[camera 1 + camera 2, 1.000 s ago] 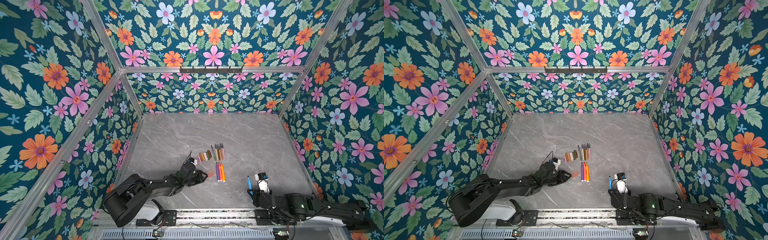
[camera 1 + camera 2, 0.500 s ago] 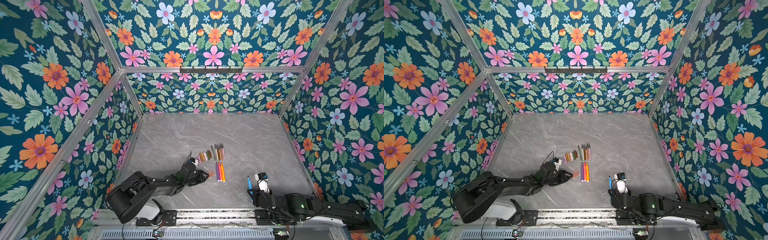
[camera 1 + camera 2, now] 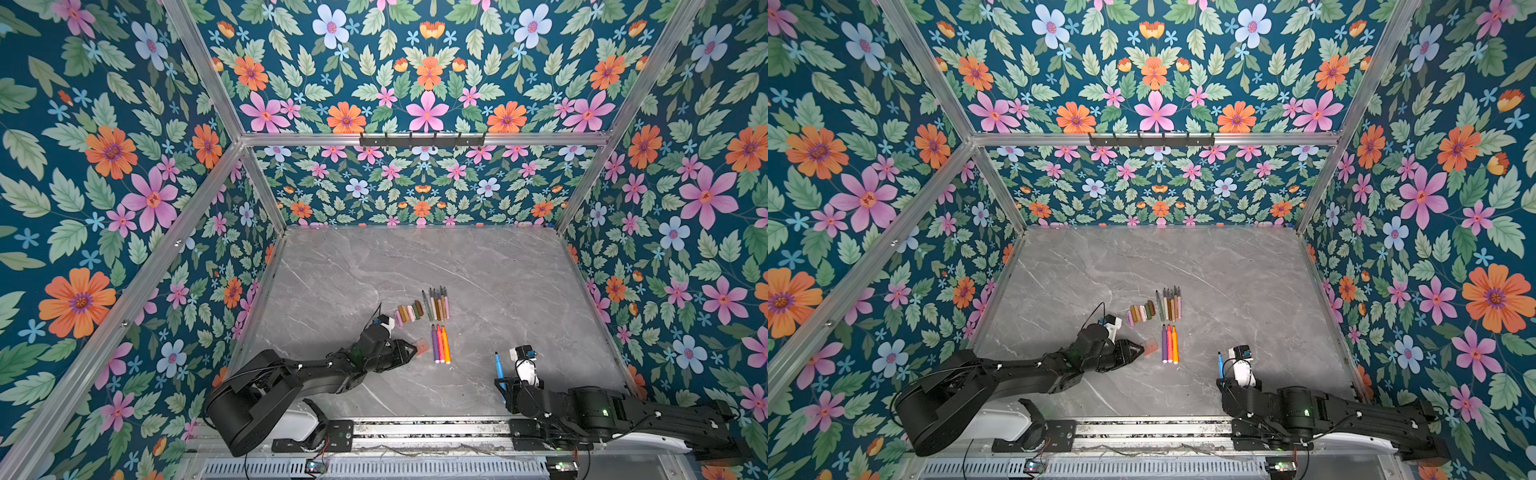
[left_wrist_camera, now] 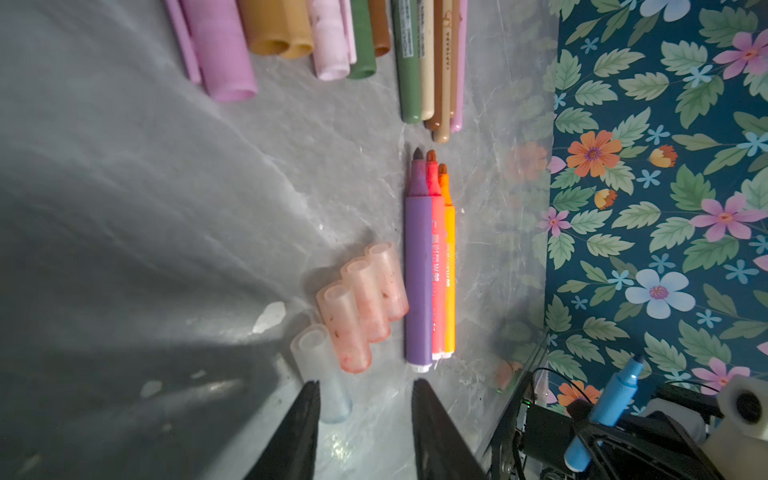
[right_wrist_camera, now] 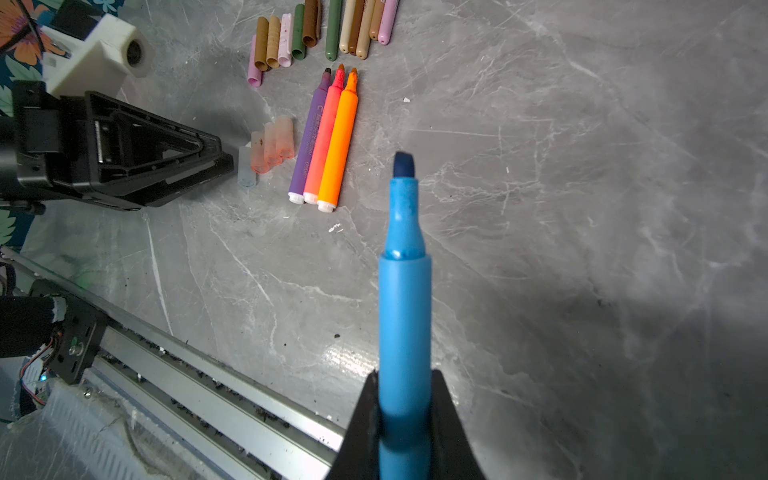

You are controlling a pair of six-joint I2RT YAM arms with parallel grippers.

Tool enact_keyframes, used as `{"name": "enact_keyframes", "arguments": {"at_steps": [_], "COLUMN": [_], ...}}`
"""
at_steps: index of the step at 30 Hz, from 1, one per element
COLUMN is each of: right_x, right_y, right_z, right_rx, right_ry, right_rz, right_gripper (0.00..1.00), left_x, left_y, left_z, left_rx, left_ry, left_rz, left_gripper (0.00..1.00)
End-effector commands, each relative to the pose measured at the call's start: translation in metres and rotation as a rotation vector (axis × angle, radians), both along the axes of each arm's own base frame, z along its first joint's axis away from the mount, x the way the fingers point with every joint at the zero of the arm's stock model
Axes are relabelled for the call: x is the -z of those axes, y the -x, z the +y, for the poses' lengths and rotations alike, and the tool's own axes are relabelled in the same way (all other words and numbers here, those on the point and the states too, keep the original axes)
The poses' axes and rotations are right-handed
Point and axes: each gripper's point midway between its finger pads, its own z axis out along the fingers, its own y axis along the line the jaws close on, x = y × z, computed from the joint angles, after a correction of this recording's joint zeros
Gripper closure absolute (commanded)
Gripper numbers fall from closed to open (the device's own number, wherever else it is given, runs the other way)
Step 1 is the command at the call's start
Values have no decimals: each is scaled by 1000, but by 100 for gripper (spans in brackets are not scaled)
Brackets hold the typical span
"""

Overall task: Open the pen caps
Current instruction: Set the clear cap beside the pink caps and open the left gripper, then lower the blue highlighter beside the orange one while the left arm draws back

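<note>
Three translucent reddish pen caps (image 4: 357, 307) lie side by side next to three uncapped markers (image 4: 430, 266), purple, coral and orange. A clear cap (image 4: 318, 361) lies on the table beside them, its end reaching between the fingertips of my open left gripper (image 4: 365, 395), touching neither. In both top views that gripper (image 3: 413, 348) (image 3: 1140, 350) points at the reddish caps (image 3: 422, 347). A row of pink, tan, olive and brown caps (image 3: 409, 311) lies farther back beside thin pens (image 3: 436, 305). My right gripper (image 5: 405, 399) is shut on an uncapped blue marker (image 5: 405, 299), held above the table at the front right.
An aluminium rail (image 5: 208, 374) runs along the table's front edge under both arm bases. Floral walls (image 3: 124, 249) close in the left, back and right sides. The grey marble table (image 3: 457, 257) stretches back behind the pens.
</note>
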Motion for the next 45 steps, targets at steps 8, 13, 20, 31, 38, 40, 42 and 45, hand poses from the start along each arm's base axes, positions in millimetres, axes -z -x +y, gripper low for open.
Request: {"name": "enact_keyframes", "arguments": {"at_steps": [8, 13, 20, 31, 38, 40, 42, 45], "right_x": [5, 7, 22, 17, 26, 26, 26, 29], "right_y": [1, 1, -12, -62, -79, -85, -94, -105], "right_z": [-3, 4, 50, 44, 63, 70, 74, 79], "right_rx": [7, 2, -34, 40, -13, -25, -25, -27], "right_ry": [37, 64, -124, -239, -184, -181, -167, -135], "right_rz": [12, 26, 158, 235, 278, 276, 270, 272], "right_gripper": [100, 100, 100, 100, 100, 100, 100, 100], "left_x": [1, -15, -16, -6, -4, -3, -2, -1], "left_y": [-5, -5, -1, -1, -2, -2, -2, -1], "left_z": [42, 64, 89, 95, 98, 100, 101, 104], "left_rx": [-126, -157, -216, -193, -192, -193, -189, -187], "left_ry": [-47, -80, -93, -120, -125, -129, -136, -149], "left_rz": [-168, -262, -286, -262, -248, -244, -240, -239], "left_gripper": [62, 62, 62, 62, 62, 62, 62, 62]}}
